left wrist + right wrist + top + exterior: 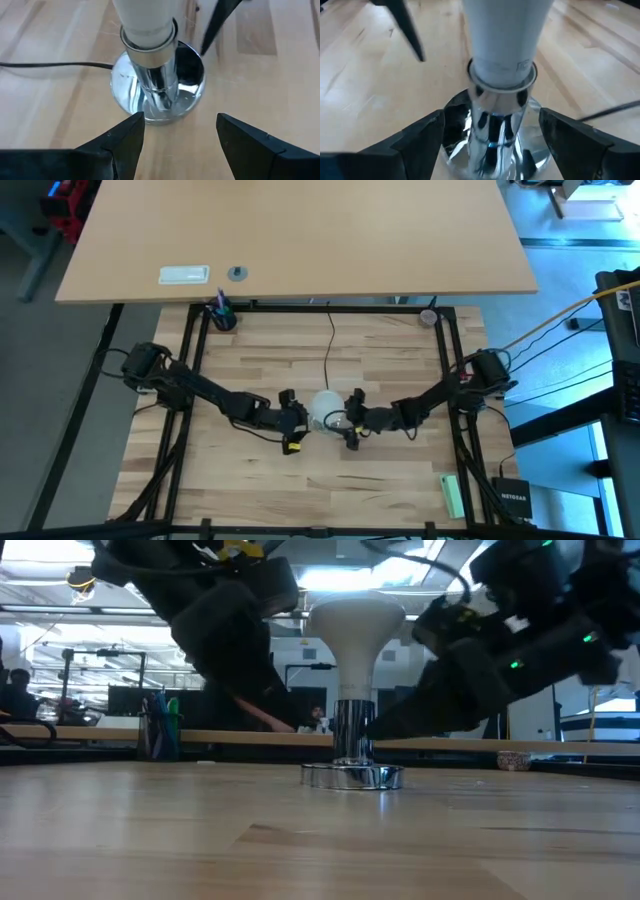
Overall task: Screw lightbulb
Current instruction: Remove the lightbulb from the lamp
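The frosted white lightbulb [326, 408] stands upright at the table's middle. Its neck [145, 20] sits in a shiny metal socket stem [352, 730] on a round metal disc [352, 776] that lies flat on the wood. My left gripper [298, 420] is open just to the bulb's left. In its wrist view the fingers [125, 145] are spread short of the disc [125, 90]. My right gripper [352, 418] is open just to the bulb's right, with its fingers [425, 140] on either side of the socket stem [495, 120], apart from it.
A thin black cord [330, 340] runs from the disc toward the table's far edge. A cup of pens [222, 315] stands at the far left corner, a small round object [428, 317] at the far right corner, and a green object [453, 495] near the right front.
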Controlling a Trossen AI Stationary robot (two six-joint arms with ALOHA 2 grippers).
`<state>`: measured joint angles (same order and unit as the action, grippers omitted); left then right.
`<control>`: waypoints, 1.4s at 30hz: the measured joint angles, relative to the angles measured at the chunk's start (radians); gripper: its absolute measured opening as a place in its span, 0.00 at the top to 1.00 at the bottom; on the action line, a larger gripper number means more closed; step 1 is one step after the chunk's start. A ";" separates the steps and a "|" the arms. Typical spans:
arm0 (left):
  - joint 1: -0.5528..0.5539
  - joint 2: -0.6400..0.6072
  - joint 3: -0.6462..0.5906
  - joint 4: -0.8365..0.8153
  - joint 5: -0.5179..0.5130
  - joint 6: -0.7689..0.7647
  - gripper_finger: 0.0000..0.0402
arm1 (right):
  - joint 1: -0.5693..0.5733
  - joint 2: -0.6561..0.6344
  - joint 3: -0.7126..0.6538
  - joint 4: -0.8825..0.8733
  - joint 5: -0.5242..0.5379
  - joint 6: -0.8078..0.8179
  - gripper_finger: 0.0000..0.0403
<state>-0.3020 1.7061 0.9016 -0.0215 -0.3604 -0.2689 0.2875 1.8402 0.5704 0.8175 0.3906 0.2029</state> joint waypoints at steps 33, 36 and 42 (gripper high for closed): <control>-0.026 -0.227 -0.012 0.105 -0.002 0.012 0.41 | -0.019 -0.068 0.059 0.071 -0.223 -0.182 0.56; -0.030 -0.245 -0.012 0.196 -0.002 0.060 0.41 | 0.017 -0.172 0.099 -0.064 -0.218 -0.181 0.56; -0.046 -0.240 -0.002 0.432 0.050 0.150 0.41 | 0.089 -0.221 0.276 -0.348 -0.189 -0.158 0.56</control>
<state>-0.3481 1.4660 0.8991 0.4102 -0.3103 -0.1192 0.3770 1.6193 0.8461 0.4695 0.2015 0.0452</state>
